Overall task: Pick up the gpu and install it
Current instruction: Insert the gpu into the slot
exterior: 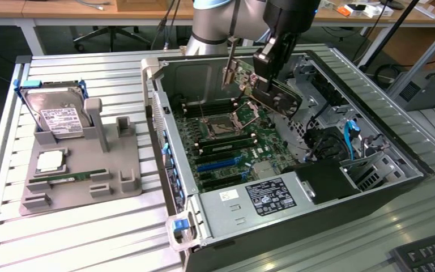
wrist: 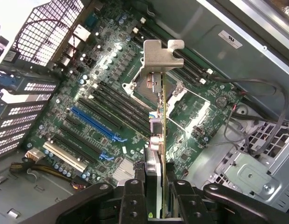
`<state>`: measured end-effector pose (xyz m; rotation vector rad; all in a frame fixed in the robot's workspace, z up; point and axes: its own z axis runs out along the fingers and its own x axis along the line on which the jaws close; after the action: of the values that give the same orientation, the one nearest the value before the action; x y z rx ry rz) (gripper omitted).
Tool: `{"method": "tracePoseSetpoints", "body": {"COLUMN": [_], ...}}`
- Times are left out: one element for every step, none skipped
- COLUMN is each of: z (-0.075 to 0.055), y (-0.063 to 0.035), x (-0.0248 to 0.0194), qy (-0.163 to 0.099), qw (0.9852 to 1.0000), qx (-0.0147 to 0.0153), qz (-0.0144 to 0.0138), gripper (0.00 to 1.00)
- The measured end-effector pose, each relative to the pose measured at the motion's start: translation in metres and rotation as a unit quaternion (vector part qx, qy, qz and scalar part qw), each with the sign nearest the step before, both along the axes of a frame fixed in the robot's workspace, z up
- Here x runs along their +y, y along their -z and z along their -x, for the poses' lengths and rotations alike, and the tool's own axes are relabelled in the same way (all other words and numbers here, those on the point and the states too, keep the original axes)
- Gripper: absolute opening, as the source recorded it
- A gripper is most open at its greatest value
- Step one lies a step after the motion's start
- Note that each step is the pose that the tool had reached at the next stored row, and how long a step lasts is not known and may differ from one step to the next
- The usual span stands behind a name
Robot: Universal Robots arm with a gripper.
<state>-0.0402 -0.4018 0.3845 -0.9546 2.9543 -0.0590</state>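
Exterior view's left: a gray tray (exterior: 81, 187) sits on the slatted metal table (exterior: 74, 238). At the tray's far end a hard drive (exterior: 60, 119) stands on edge in a slot, in a blue frame. A processor chip (exterior: 49, 161) lies flat in a recess nearer, and a green memory stick (exterior: 66, 177) lies in a groove just near of it.

Middle: an open computer case (exterior: 399, 187) lies on its side with the motherboard (exterior: 225, 141) facing up. A silver power supply (exterior: 255, 201) with a black label fills the case's near end.

The arm (exterior: 217, 22) comes in from the far side. The hand (exterior: 269, 76) is holding the gpu (exterior: 282, 96) by its edge, tilted, up in the air over the far part of the board, clear of every slot.

In the wrist view the hand (wrist: 158, 198) has a finger on each face of the gpu (wrist: 163, 130). The card is seen edge-on, with its silver bracket over the processor socket (wrist: 144, 81). The long blue slot (wrist: 95, 123) is apart from the card.

Just right of the card are a metal drive cage (exterior: 312, 85) and blue cables (exterior: 351, 139).

Near right corner: a keyboard (exterior: 429, 258). Wooden desks (exterior: 51, 11) stand behind.
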Motion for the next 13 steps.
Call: {"method": "tracePoseSetpoints", "body": {"z": [0.0, 0.0, 0.0, 0.0, 0.0, 0.0, 0.0, 0.0, 0.0, 0.0, 0.0, 0.0, 0.0], "y": [0.0, 0.0, 0.0, 0.0, 0.0, 0.0, 0.0, 0.0, 0.0, 0.0, 0.0, 0.0, 0.0], "x": [0.0, 0.0, 0.0, 0.0, 0.0, 0.0, 0.0, 0.0, 0.0, 0.0, 0.0, 0.0, 0.0], "qy": [-0.001, -0.003, -0.004, -0.006, -0.008, -0.01, -0.011, -0.013, -0.015, -0.017, -0.018, -0.02, -0.021], "qw": [1.0, 1.0, 1.0, 1.0, 1.0, 0.9999, 0.9999, 0.9999, 0.9999, 0.9999, 0.9998, 0.9998, 0.9998], "qx": [0.0, 0.0, 0.0, 0.0, 0.0, 0.0, 0.0, 0.0, 0.0, 0.0, 0.0, 0.0, 0.0], "qz": [0.0, 0.0, 0.0001, 0.0001, 0.0001, 0.0001, 0.0001, 0.0001, 0.0001, 0.0002, 0.0002, 0.0002, 0.0002], "gripper": [0.27, 0.27, 0.27, 0.27, 0.27, 0.27, 0.27, 0.27, 0.27, 0.27, 0.27, 0.27, 0.27]}}
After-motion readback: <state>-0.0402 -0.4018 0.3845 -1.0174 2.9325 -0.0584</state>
